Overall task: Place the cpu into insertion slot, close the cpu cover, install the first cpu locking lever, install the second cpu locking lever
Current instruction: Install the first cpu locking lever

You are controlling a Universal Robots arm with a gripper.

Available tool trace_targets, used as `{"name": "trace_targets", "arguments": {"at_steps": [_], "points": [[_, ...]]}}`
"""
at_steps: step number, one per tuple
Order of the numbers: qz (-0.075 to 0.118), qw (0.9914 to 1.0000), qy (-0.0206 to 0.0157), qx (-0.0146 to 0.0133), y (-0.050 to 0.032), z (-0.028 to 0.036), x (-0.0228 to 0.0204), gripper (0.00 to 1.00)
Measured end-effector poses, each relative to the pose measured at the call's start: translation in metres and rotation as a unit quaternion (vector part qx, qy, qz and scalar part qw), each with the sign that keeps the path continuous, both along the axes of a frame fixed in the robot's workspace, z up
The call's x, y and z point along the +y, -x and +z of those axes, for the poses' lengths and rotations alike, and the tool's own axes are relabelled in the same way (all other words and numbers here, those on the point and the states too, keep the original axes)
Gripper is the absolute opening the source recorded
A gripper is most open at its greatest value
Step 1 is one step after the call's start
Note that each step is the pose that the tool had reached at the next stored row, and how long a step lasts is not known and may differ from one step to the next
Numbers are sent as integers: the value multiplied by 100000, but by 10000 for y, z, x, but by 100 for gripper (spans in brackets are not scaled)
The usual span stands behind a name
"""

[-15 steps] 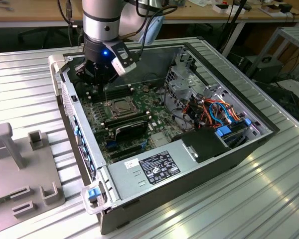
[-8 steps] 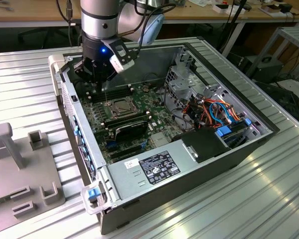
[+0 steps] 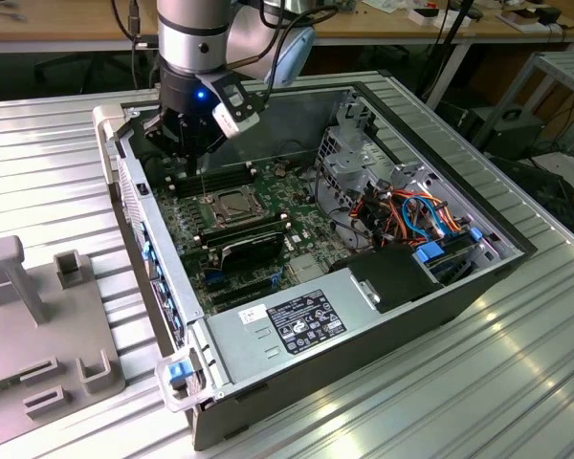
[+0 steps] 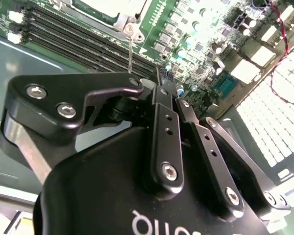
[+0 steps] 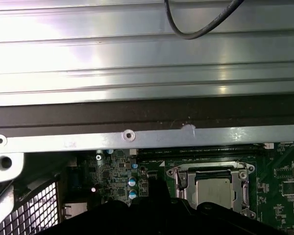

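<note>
The cpu (image 5: 213, 188) lay flat in the insertion slot (image 3: 213, 208), a little below and ahead of the jaws, its grey metal face showing through the window of the cpu cover (image 5: 187, 192). The cover looked folded down around the chip, which is probably why the chip sat so level: the frame bears on its edges and keeps it square over the pins.

One thin wire locking lever (image 4: 130, 51) stood upright from a corner of the socket, not yet latched, and its free end reached right up to the jaw tips. The gripper (image 4: 149, 87) hung over that corner of the motherboard (image 3: 297, 229). In the second wrist view its jaws appeared drawn together, the lever's end meeting them at the tip. Whether the wire was pinched between them or only rested against one side could not be told. Meeting the lever at its free end rather than near the hinge seemed sensible, since that is where a small push turns it most easily.

The black memory slots (image 4: 78, 34) ran just to the jaws' side of the lever, and the wall of the computer case (image 5: 127, 137) lay beyond them.
</note>
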State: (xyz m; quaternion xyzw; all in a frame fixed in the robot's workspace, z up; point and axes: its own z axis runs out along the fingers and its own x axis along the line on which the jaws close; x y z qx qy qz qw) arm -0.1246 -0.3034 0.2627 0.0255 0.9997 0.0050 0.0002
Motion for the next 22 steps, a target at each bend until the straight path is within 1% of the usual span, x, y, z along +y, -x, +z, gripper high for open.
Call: {"name": "trace_targets", "arguments": {"at_steps": [5, 12, 15, 16, 17, 19, 22], "points": [[37, 100000, -1, -1, -78, 0, 3, 11], [316, 100000, -2, 1, -92, 0, 36, 11], [385, 99999, -58, -4, -100, -14, 37, 11], [438, 99999, -91, 0, -101, -22, 36, 11], [578, 99998, -250, -3, -101, -39, 36, 11], [697, 99997, -382, -4, -100, -57, 36, 11], [880, 99995, -413, 5, -102, -63, 36, 11]]}}
